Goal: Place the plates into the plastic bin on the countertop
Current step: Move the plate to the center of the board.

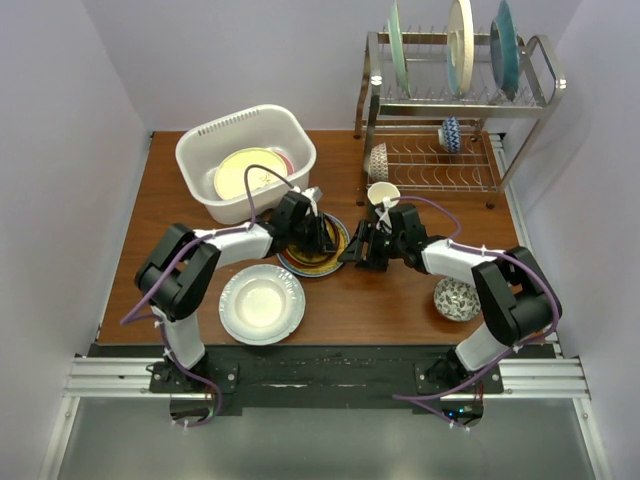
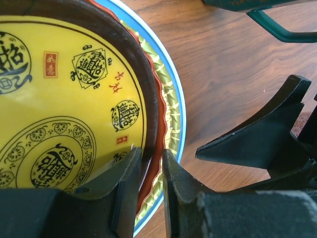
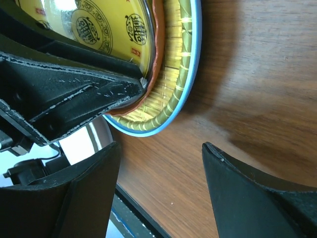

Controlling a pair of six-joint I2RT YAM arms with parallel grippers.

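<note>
Left gripper (image 2: 151, 171) is clenched on the rim of the yellow patterned plate (image 2: 64, 99): one finger (image 2: 124, 188) sits inside the dark brown lip, the other outside it. From my end that plate tops a small stack at the centre of the countertop (image 1: 390, 295). Under it I see a red-brown scalloped plate (image 2: 159, 124) and a lime plate (image 2: 174, 106) w/ a blue edge.

Right gripper (image 3: 161, 146) hangs just beside the stack on its right side, jaws spread wide over bare wood, grasping nothing. Its tips are close to the left gripper, but I can't tell if they touch.

Plastic bin (image 1: 192, 165) stands back left. It has a cream plate (image 1: 243, 172) lying flat inside and a reddish one (image 1: 284, 160) partly under that. White plate (image 1: 262, 303) lies front left on the wood, apart from the stack.

Dish rack (image 1: 430, 102) at back right holds three plates (image 1: 460, 40) upright on its top tier. Patterned bowl (image 1: 456, 298) sits front right, and a cup (image 1: 383, 192) is just behind the right gripper.
</note>
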